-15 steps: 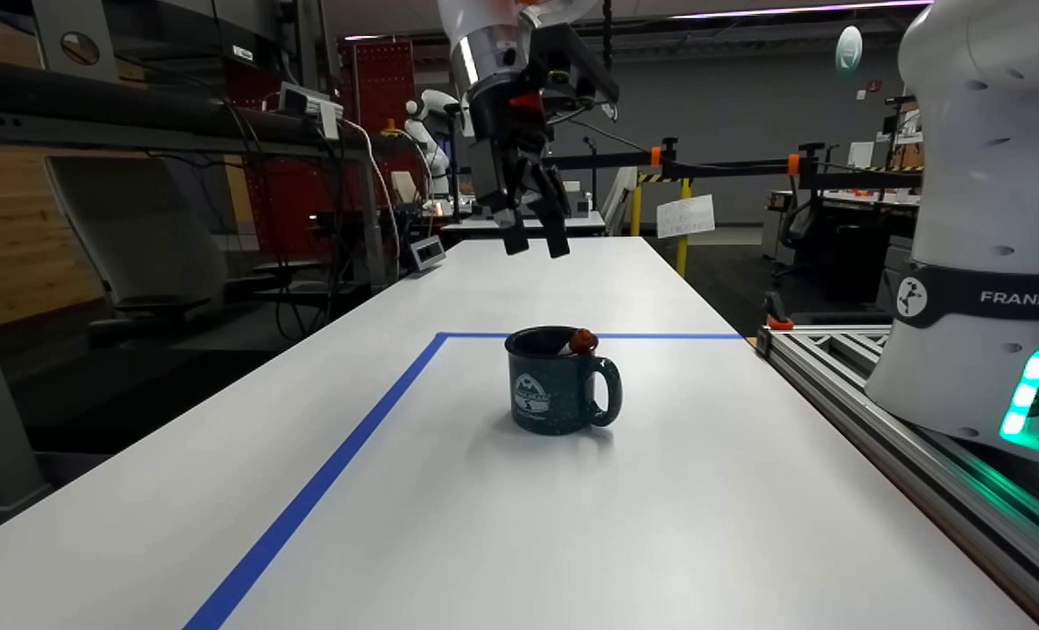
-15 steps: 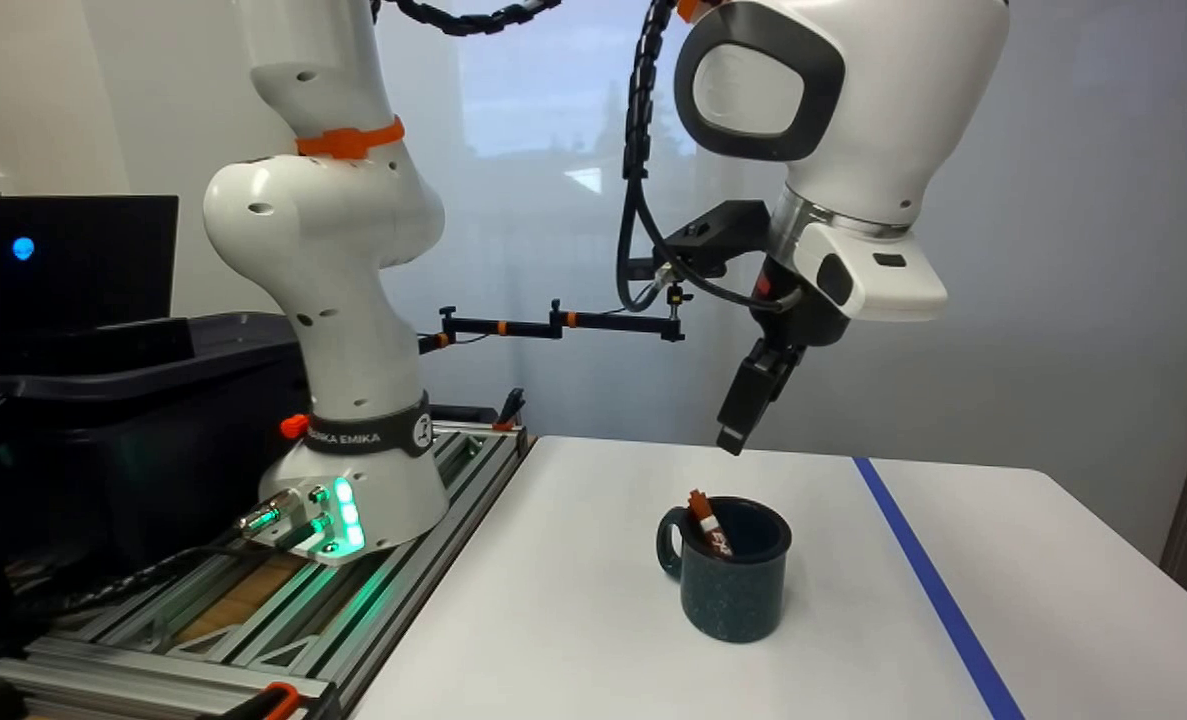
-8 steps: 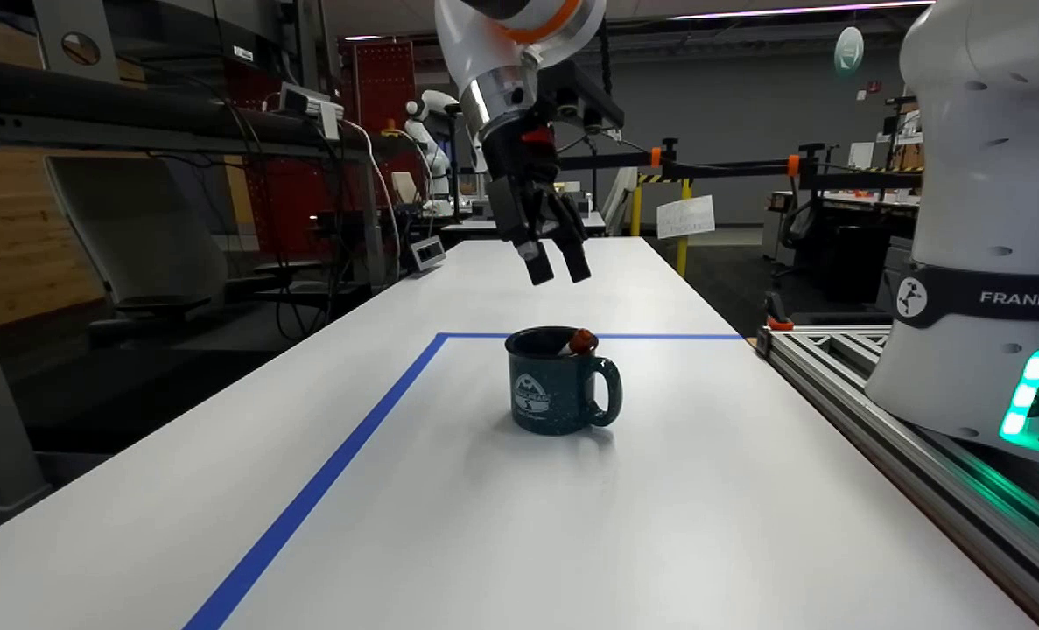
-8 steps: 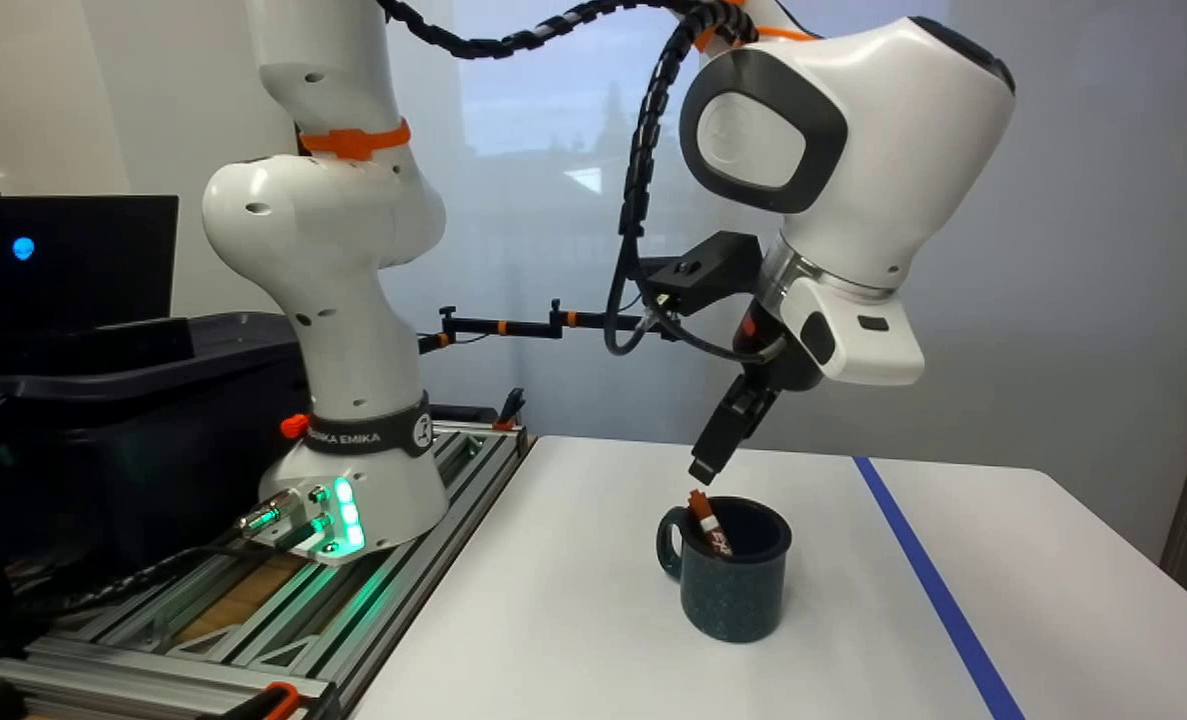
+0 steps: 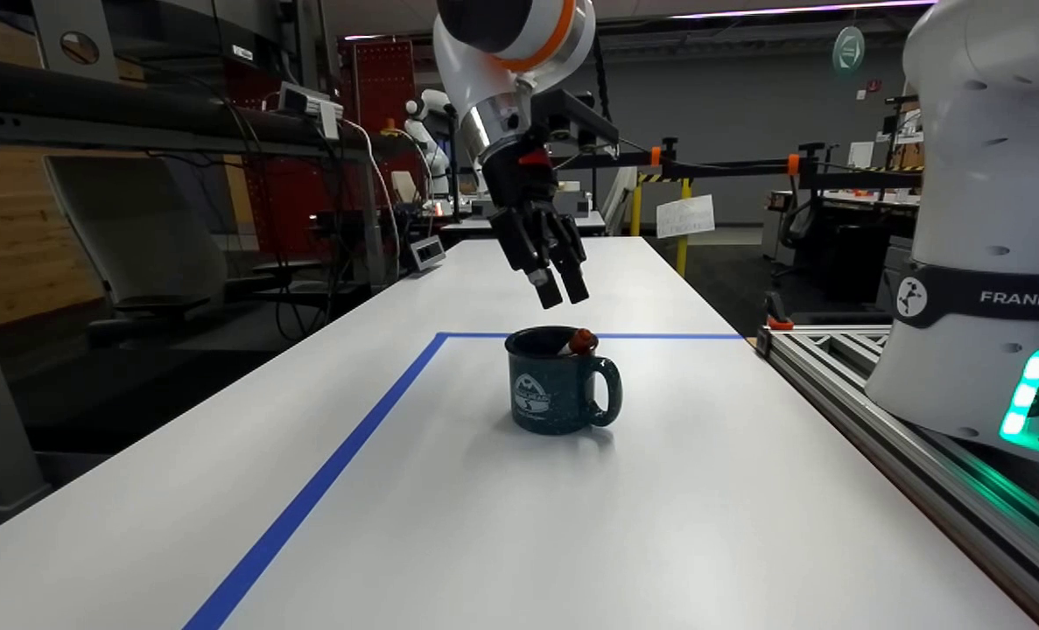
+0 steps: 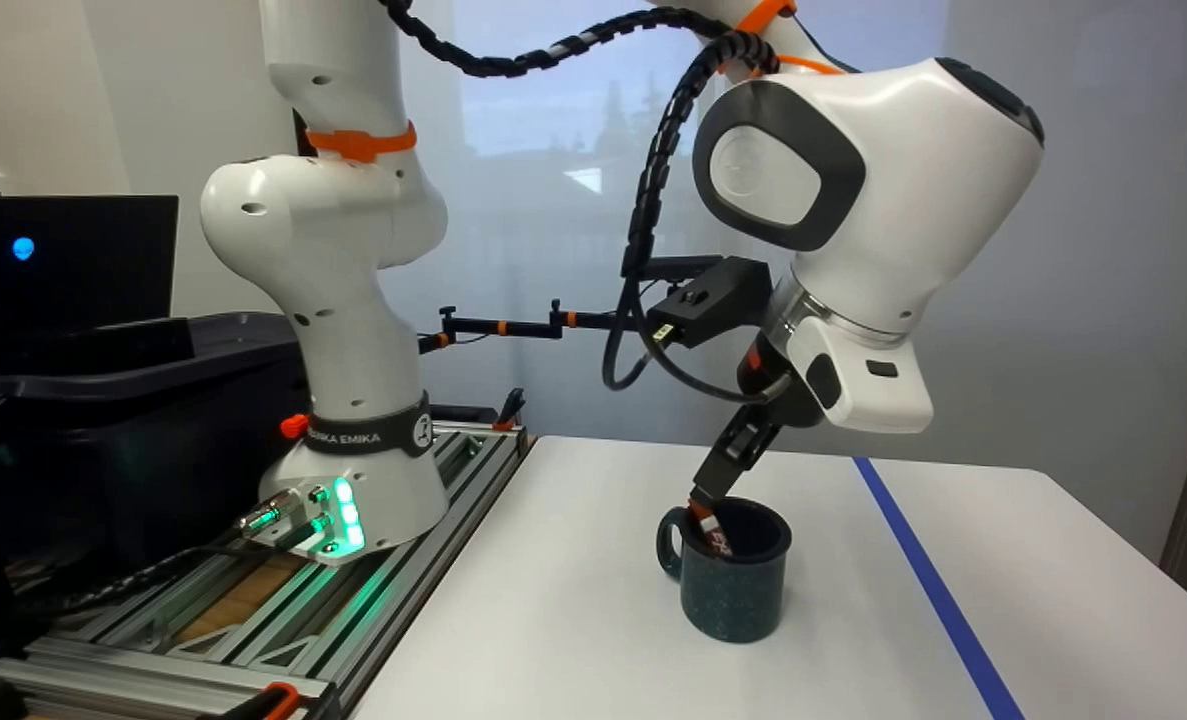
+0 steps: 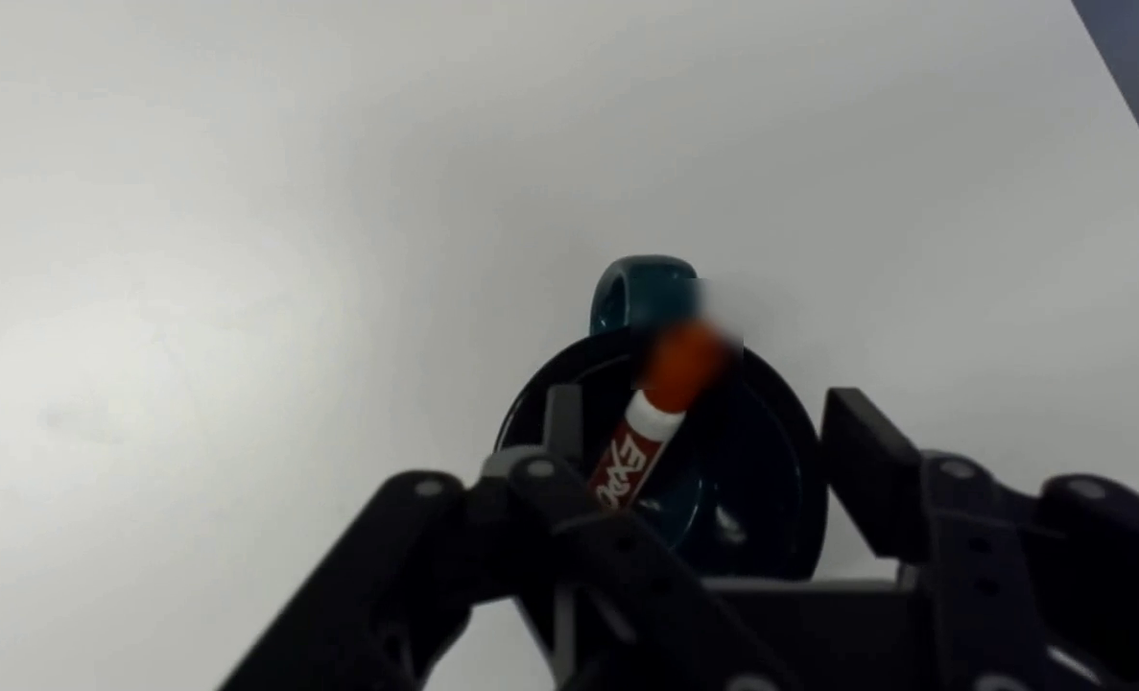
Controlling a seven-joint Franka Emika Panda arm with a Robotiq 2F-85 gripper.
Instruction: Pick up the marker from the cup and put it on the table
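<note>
Presently, the black two-finger gripper (image 5: 564, 293) hangs tilted just above the glossy dark teal mug (image 5: 554, 385), its jaws spread apart. The wrist view discloses the mug's interior and the slim red marker (image 7: 652, 417), orange-capped and white-lettered, leaning inside with its cap toward the side handle (image 7: 660, 293). An exterior view shows little more than the cap above the rim, but adds the pale printed emblem (image 5: 532, 395). Relative to half a second earlier, the gripper is lower; mug and marker are unmoved. In an exterior view the jaws now overlap the cap's tip; contact cannot be told. White surface of the long bench (image 5: 703, 507) surrounds the mug, which stands well apart from the blue tape line (image 5: 349, 446) and the edge beside the grey metal rail (image 5: 887, 446).
</note>
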